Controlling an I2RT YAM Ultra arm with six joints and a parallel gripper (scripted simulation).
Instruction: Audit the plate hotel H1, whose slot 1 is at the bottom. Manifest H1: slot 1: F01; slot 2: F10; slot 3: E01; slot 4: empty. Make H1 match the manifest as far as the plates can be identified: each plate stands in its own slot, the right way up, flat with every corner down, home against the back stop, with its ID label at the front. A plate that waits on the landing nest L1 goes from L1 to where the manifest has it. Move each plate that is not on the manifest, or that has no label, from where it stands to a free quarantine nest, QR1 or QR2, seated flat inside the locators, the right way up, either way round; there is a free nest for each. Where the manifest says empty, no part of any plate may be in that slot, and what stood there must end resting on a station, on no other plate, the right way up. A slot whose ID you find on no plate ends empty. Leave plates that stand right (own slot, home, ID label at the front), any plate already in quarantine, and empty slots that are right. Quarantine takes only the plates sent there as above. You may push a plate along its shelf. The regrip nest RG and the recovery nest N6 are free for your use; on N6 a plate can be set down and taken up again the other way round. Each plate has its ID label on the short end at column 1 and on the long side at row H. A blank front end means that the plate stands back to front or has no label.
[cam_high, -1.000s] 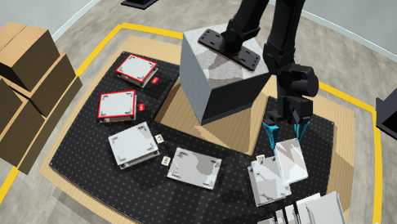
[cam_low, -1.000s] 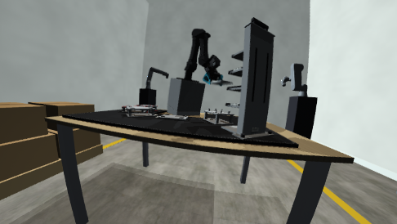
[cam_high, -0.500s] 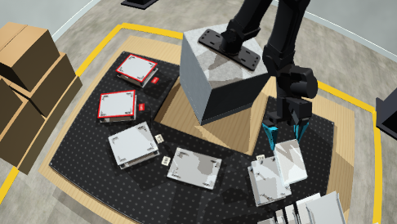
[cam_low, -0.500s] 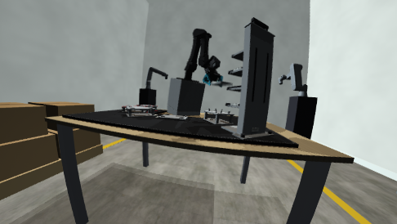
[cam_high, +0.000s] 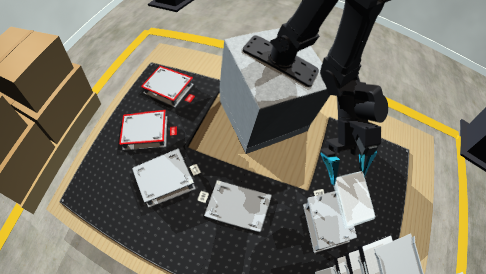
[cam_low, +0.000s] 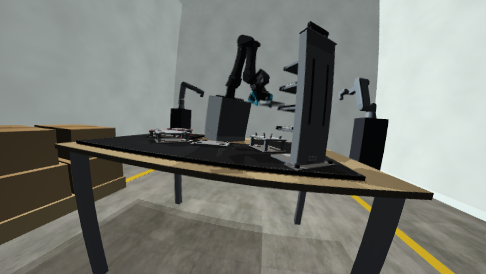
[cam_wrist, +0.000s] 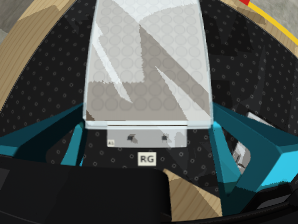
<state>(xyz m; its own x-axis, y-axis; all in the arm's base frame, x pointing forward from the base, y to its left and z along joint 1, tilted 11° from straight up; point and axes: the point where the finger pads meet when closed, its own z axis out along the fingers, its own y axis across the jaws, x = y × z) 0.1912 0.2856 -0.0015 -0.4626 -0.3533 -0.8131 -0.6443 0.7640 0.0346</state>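
Observation:
A pale, clear-lidded plate (cam_high: 354, 200) (cam_low: 270, 104) (cam_wrist: 150, 60) is held level in the air by one short end, its long axis pointing away from my gripper (cam_high: 347, 177) (cam_wrist: 148, 109). The teal fingers press on its two long sides; the gripper is shut on it. No ID label shows on it. In the exterior view it is beside the open front of hotel H1 (cam_low: 314, 95), around mid-height. Thin shelves stick out of H1; their plates and labels are too small to read. In the top view the plate is partly above the regrip nest RG (cam_high: 327, 222) (cam_wrist: 146, 138).
Two red-rimmed quarantine nests (cam_high: 167, 82) (cam_high: 143, 127) stand at the far left, showing no plate. A raised pale nest (cam_high: 162, 175) and a low, flat nest (cam_high: 237, 206) lie between them and RG. H1 also shows at the lower right (cam_high: 402, 257). The robot pedestal (cam_high: 280, 120) stands behind.

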